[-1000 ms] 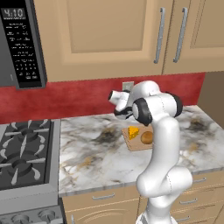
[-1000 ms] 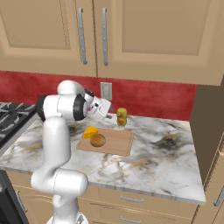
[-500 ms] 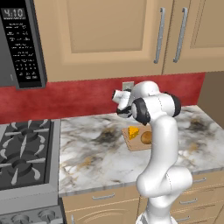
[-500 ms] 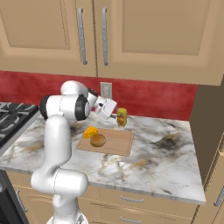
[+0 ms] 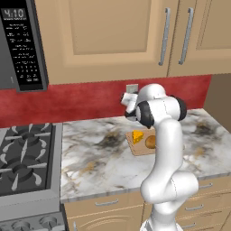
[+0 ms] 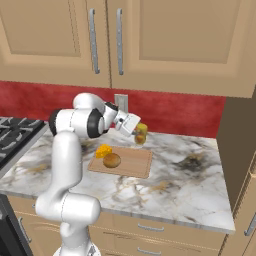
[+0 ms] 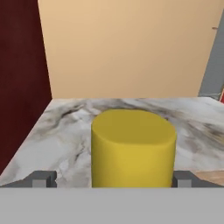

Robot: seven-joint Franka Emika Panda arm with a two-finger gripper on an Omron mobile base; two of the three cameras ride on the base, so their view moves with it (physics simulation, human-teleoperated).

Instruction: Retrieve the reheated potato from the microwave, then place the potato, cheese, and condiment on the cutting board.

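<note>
The microwave (image 5: pixel 22 45) clock reads 4:10, at the top of its black button panel, high up and well off to the gripper's left. The button labels below it are too small to read. Nothing else carries legible text.

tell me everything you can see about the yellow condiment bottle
The small yellow condiment bottle is a smooth, plastic-looking cylinder with a darker band round its middle. It stands upright on the marbled counter, just behind the light-brown wooden cutting board, not on it, near the red back wall. The open hand has a finger either side of it; no contact is visible.
</note>
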